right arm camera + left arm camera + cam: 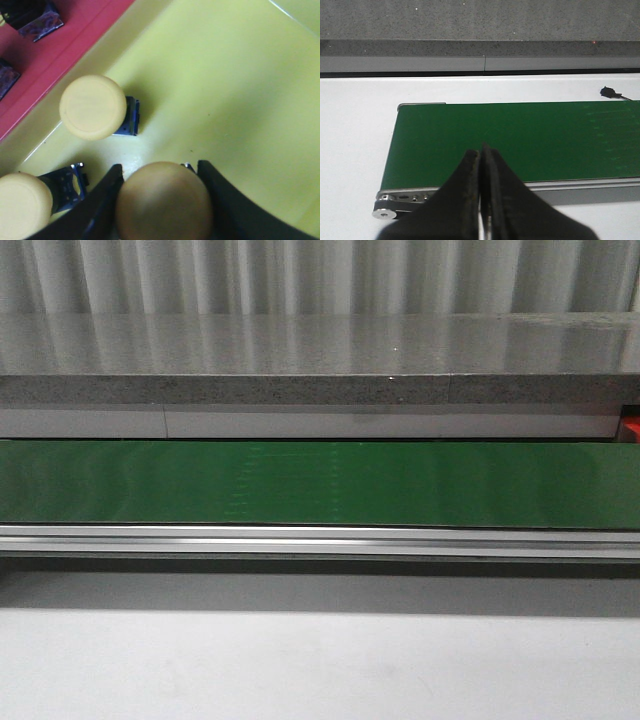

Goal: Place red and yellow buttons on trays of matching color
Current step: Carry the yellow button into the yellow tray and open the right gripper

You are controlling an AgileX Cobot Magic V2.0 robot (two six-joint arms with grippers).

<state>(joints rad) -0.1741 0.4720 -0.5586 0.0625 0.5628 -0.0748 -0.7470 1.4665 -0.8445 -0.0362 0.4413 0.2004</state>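
Grey speckled stone ledge (320, 355) behind – pale corrugated wall (320, 275) above – white tabletop (320, 660) below

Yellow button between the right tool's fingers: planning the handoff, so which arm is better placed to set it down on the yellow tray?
Right. Its tool already grips that yellow button directly over the yellow tray; the left tool is shut, empty, above the green conveyor belt.

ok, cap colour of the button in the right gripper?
Yellow button, over the yellow tray; right wrist view shows it best.

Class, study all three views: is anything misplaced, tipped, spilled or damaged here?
Nothing stands out. The yellow buttons sit in the yellow tray, a third one between the right gripper fingers. The green belt is bare and undamaged.
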